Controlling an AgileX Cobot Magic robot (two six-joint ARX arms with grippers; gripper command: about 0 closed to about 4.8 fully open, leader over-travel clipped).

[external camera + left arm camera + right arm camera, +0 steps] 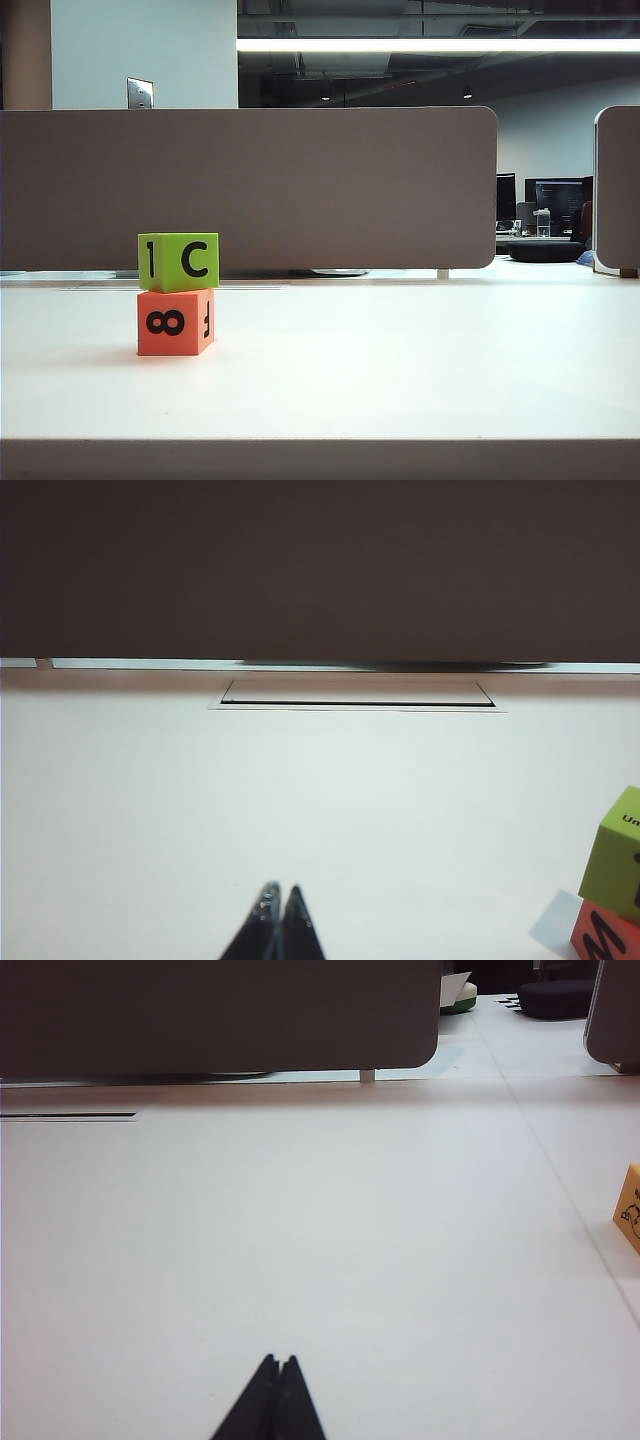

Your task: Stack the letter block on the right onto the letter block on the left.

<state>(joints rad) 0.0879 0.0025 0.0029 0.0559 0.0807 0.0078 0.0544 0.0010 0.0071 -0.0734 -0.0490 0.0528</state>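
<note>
A green letter block (179, 262) marked C rests squarely on top of an orange block (175, 322) on the left of the white table (400, 360). The left wrist view catches a corner of the same stack, green block (617, 855) over orange block (607, 936). My left gripper (279, 892) is shut and holds nothing, hanging over bare table well away from the stack. My right gripper (278, 1361) is also shut and empty above bare table. Neither gripper appears in the exterior view.
A grey partition (250, 185) runs along the back of the table, with a second panel (618, 190) at the far right. A rectangular cable hatch (357, 694) lies in the tabletop near the partition. A yellow block (630, 1210) pokes in at the edge of the right wrist view.
</note>
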